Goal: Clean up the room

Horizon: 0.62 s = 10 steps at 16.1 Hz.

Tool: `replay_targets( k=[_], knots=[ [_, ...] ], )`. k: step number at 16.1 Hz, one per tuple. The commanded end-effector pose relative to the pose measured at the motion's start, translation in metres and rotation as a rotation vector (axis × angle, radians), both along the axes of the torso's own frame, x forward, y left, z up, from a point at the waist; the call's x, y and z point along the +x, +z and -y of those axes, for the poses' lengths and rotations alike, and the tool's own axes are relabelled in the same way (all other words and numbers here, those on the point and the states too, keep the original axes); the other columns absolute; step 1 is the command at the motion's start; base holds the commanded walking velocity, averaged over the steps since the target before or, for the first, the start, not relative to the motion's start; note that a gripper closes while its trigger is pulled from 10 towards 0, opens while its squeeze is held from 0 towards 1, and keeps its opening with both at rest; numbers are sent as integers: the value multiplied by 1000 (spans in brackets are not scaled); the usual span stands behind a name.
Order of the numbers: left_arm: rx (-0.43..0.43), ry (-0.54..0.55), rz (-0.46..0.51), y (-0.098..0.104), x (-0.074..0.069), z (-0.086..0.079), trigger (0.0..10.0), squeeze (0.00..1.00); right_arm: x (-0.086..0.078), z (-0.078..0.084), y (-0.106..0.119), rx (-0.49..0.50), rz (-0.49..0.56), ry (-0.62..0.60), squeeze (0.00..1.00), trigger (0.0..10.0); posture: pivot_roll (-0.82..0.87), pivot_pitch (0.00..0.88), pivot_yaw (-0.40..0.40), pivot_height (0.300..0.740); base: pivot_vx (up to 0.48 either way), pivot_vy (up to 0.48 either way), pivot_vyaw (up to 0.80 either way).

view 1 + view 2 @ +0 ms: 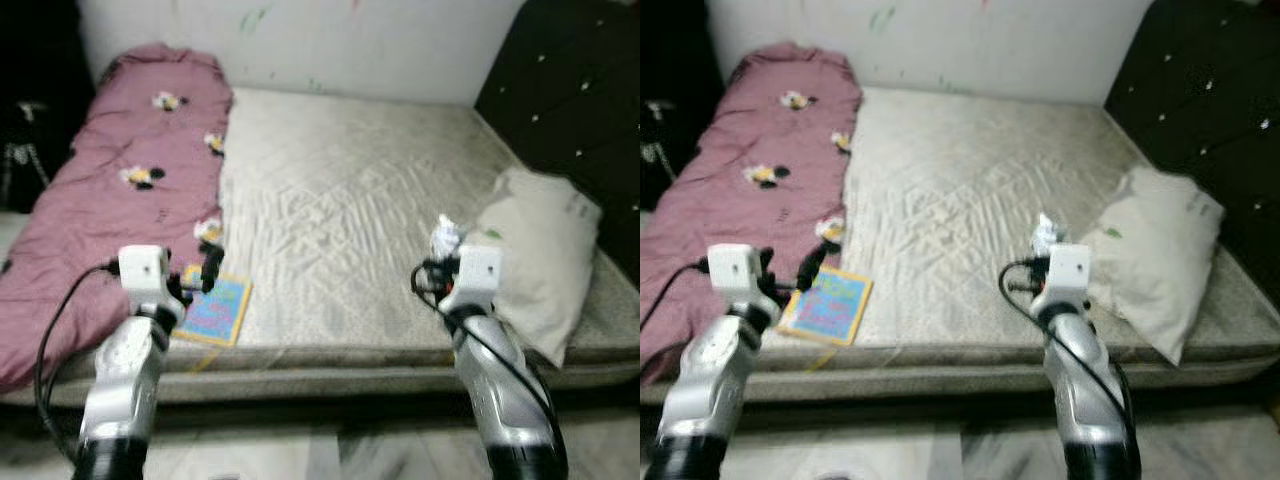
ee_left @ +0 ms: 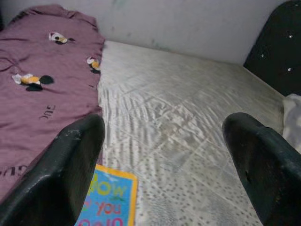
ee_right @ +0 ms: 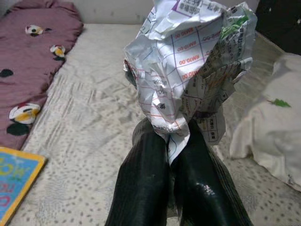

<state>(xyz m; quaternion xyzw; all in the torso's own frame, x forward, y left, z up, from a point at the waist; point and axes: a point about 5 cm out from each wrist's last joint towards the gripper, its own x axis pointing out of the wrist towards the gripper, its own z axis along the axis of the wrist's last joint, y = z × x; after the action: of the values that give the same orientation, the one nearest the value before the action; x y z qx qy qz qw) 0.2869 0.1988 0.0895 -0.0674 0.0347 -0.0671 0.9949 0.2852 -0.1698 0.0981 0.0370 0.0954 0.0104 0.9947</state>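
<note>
My right gripper [image 3: 171, 141] is shut on a crumpled sheet of printed paper [image 3: 188, 61], held above the mattress [image 1: 370, 220] near its front edge; the same paper [image 1: 445, 236] pokes up over the right wrist in the eye views. My left gripper [image 1: 207, 268] stands open well above a colourful children's book [image 1: 212, 310] that lies flat at the mattress's front left, beside the pink blanket. In the left wrist view the two black fingers [image 2: 70, 174] are spread wide with the book [image 2: 110, 200] below them.
A pink blanket [image 1: 120, 200] with cartoon prints covers the bed's left side. A pale pillow [image 1: 540, 260] lies at the right by the dark tufted headboard [image 1: 570, 90]. A white wall runs behind the bed, and tiled floor [image 1: 330, 455] lies in front.
</note>
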Motion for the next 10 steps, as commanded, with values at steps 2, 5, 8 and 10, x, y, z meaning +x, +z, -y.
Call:
replay_targets(
  k=[2,5,8,10],
  knots=[
    [-11,-38,25,5,2,9,10000,0,1,8,2,-12,-1,-22,0,10000,-34,0,-81,740,366,0,0],
    [-12,-44,29,6,2,9,10000,0,1,7,1,-13,-1,-20,0,10000,-32,0,-80,740,395,0,0],
    [-12,-44,30,6,2,9,10000,0,2,7,2,-14,1,-18,0,10000,-32,0,-81,740,409,0,0],
    [-10,-45,30,6,2,9,10000,0,2,7,2,-16,2,-16,0,10000,-29,0,-81,740,409,0,0]
  ],
)
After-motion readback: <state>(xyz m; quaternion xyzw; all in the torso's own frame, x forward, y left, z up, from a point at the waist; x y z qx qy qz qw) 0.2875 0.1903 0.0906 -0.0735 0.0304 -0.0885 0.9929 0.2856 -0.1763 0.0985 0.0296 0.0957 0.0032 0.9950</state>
